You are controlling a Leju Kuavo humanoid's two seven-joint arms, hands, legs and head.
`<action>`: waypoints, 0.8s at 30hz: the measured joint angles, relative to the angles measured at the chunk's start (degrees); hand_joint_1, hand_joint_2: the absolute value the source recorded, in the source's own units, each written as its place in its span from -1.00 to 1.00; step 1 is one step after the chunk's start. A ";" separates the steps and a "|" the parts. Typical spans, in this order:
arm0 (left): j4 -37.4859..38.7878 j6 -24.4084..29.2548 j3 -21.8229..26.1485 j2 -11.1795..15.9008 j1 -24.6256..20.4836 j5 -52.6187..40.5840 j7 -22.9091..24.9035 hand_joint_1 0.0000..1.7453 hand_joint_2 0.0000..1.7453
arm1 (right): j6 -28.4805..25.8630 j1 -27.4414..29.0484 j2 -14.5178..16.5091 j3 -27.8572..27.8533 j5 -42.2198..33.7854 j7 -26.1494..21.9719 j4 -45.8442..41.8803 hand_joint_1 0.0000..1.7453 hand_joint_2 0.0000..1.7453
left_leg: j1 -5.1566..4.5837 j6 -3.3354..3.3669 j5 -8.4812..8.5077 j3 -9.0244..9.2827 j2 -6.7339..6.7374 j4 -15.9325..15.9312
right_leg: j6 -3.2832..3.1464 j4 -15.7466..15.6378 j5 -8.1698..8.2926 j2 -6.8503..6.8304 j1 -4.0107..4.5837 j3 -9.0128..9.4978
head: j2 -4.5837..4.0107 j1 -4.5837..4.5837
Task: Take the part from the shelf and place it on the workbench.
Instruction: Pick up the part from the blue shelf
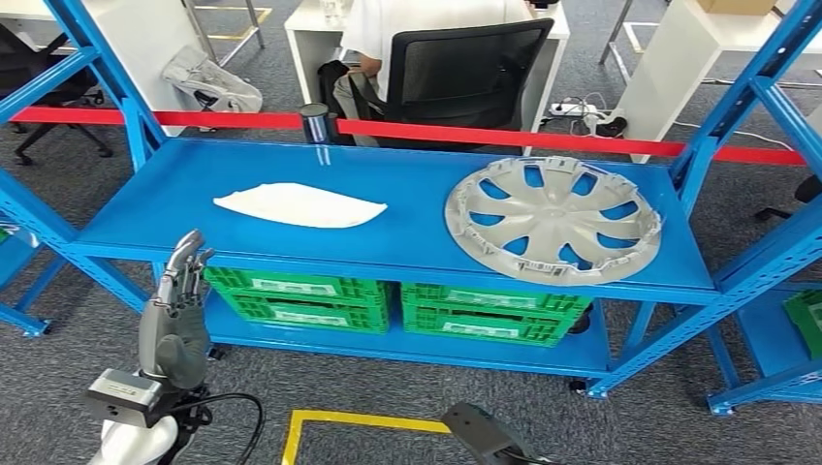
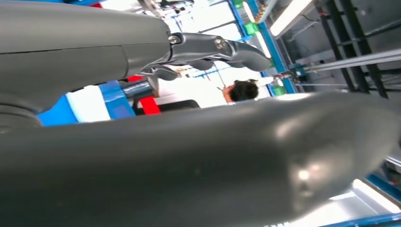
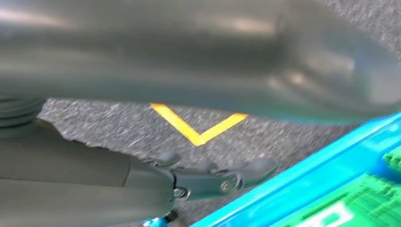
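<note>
At near left, left hand (image 1: pixel 179 305) raised before blue shelf (image 1: pixel 174 189), fingers (image 1: pixel 184 262) straight, slightly apart, holding nothing; likely readying reach. White curved part (image 1: pixel 300 205) flat on shelf's left half. Silver hubcap (image 1: pixel 553 218), spoked, rim up, on right half. Green crates (image 1: pixel 300 298) below. Right hand (image 3: pixel 208 177) hangs low over floor, fingers nearly straight, empty.

1. My head camera looks forward and down from high on the body onto the blue shelf (image 1: pixel 388 247), taking in its full width.
2. My left wrist camera sits close behind the left hand (image 2: pixel 198 156), facing outward toward a seated person (image 2: pixel 236 90) whom the head view also catches.
3. My right wrist camera, close behind the right hand (image 3: pixel 208 179), faces the carpet's yellow floor marking (image 3: pixel 198 130) and shelf edge, both shared with the head view.
</note>
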 joint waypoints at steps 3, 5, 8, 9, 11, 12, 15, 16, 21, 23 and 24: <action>0.00 -0.08 0.00 0.00 -0.01 -0.51 -0.19 -1.00 -1.00 | 0.21 -0.03 0.00 0.00 -0.14 -0.22 0.00 -1.00 -1.00 | -0.26 0.55 -0.12 -0.02 -0.04 0.09 | 0.78 -0.61 0.29 -0.04 -0.18 0.29 | 0.00 0.00; -0.01 -0.06 0.00 0.01 -0.03 -0.99 -0.26 -1.00 -1.00 | 0.30 -0.02 0.00 0.00 -0.24 -0.40 0.01 -1.00 -1.00 | -0.46 0.93 -0.24 -0.04 -0.03 0.18 | 1.65 -0.89 0.38 -0.05 -0.41 0.39 | 0.01 0.00; 0.00 -0.05 0.00 0.03 -0.03 -1.28 -0.27 -1.00 -1.00 | 0.43 -0.01 0.03 0.00 -0.31 -0.71 0.00 -1.00 -1.00 | -0.80 1.40 -0.39 -0.05 -0.03 0.29 | 2.46 -0.99 0.37 -0.05 -0.77 0.45 | 0.01 -0.01; 0.00 -0.05 0.00 0.03 -0.04 -1.30 -0.26 -1.00 -1.00 | 0.55 -0.01 0.05 0.00 -0.32 -0.76 0.00 -1.00 -1.00 | -0.92 1.56 -0.44 -0.06 -0.03 0.32 | 2.65 -1.01 0.36 -0.06 -0.88 0.47 | 0.01 -0.01; -0.01 -0.05 0.00 0.04 -0.04 -1.31 -0.26 -1.00 -1.00 | 0.81 -0.02 0.09 0.00 -0.40 -0.78 0.00 -1.00 -1.00 | -1.13 1.93 -0.51 -0.11 -0.05 0.27 | 3.03 -1.04 0.49 -0.10 -1.06 0.60 | 0.00 -0.02; -0.01 -0.05 0.00 0.05 -0.04 -1.31 -0.27 -1.00 -1.00 | 0.92 -0.01 0.10 0.00 -0.44 -0.79 0.01 -1.00 -1.00 | -1.14 2.19 -0.57 -0.15 -0.07 0.14 | 3.28 -0.83 0.71 -0.11 -1.11 0.65 | 0.00 -0.01; -0.04 -0.05 0.00 0.03 -0.07 -1.31 -0.28 -1.00 -1.00 | 1.13 -0.05 0.14 0.00 -0.50 -0.84 0.02 -1.00 -1.00 | -0.80 3.06 -0.49 0.57 -0.21 -0.38 | 3.79 1.39 -0.07 0.05 -1.20 -0.06 | -0.01 0.04; -0.05 -0.05 0.00 0.03 -0.06 -1.31 -0.29 -1.00 -1.00 | 1.16 -0.09 0.15 0.00 -0.50 -0.86 0.02 -1.00 -1.00 | -0.71 3.24 -0.44 0.85 -0.27 -0.45 | 3.77 3.61 -1.51 0.14 -1.20 -1.13 | -0.01 0.05; -0.01 -0.01 0.00 0.05 0.37 -1.41 -0.28 -1.00 -1.00 | 1.18 0.16 0.14 0.00 -0.68 -0.89 0.06 -1.00 -1.00 | -0.81 3.11 -0.88 0.99 -0.69 -0.22 | 3.47 15.31 -5.85 0.35 -1.07 -7.96 | 0.01 0.08; -0.01 0.09 0.00 0.05 0.40 -1.58 -0.26 -1.00 -1.00 | 1.21 0.17 0.13 0.00 -0.68 -0.92 0.08 -1.00 -1.00 | -0.70 2.60 -1.42 1.48 -0.94 -0.06 | 3.08 8.49 -1.69 0.38 -1.08 -5.17 | 0.00 0.08; -0.01 0.14 0.00 0.05 0.39 -1.66 -0.26 -1.00 -1.00 | 1.25 0.14 0.13 0.00 -0.68 -0.93 0.09 -1.00 -1.00 | -0.68 2.26 -1.68 1.72 -1.02 0.05 | 2.82 4.81 -0.38 0.44 -0.99 -3.59 | 0.00 0.07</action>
